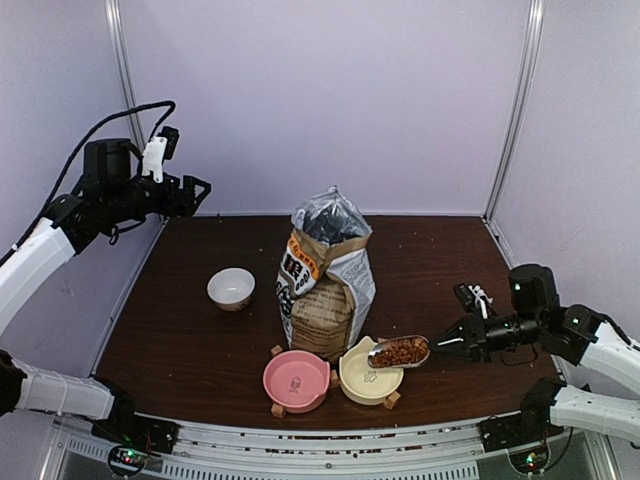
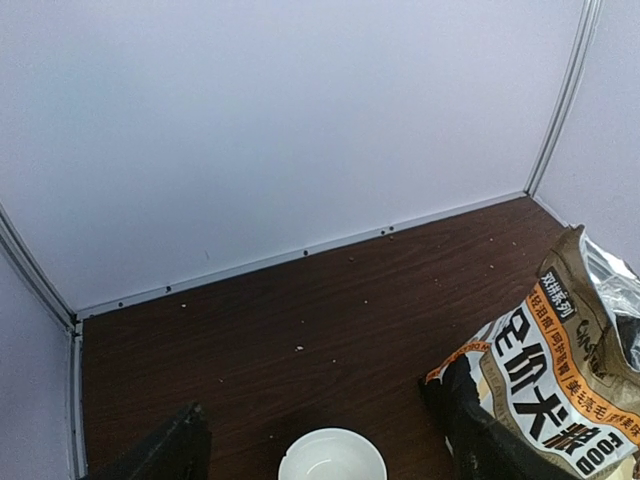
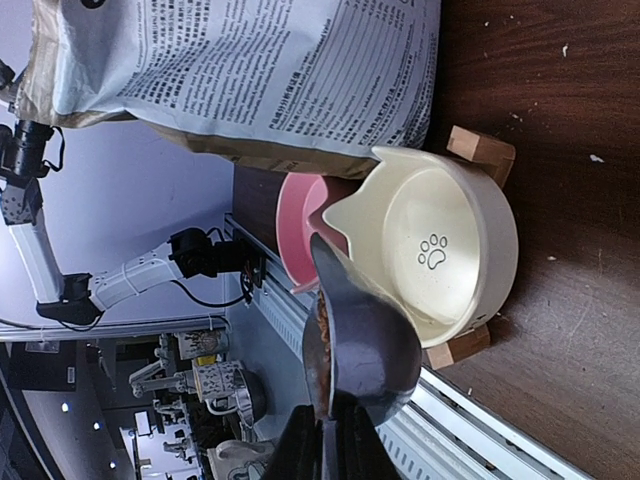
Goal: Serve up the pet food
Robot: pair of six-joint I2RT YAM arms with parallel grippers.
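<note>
The pet food (image 1: 399, 351) fills a metal scoop (image 1: 400, 352) that hangs over the right rim of the cream bowl (image 1: 366, 379). My right gripper (image 1: 444, 344) is shut on the scoop's handle. In the right wrist view the scoop (image 3: 368, 345) hangs edge-on in front of the cream paw-print bowl (image 3: 440, 250), which is bare inside, and kibble (image 3: 322, 330) shows along the scoop's rim. My right gripper (image 3: 331, 455) clamps the handle at the bottom edge. My left gripper (image 1: 201, 189) is open and held high at the back left, with nothing between its fingers (image 2: 168, 452).
The brown-and-white food bag (image 1: 326, 282) stands open-topped in the middle, just behind the pink bowl (image 1: 296, 380) and the cream one. A small white bowl (image 1: 231, 288) sits left of the bag and shows below my left gripper (image 2: 312, 400). Crumbs dot the dark table (image 1: 180, 340).
</note>
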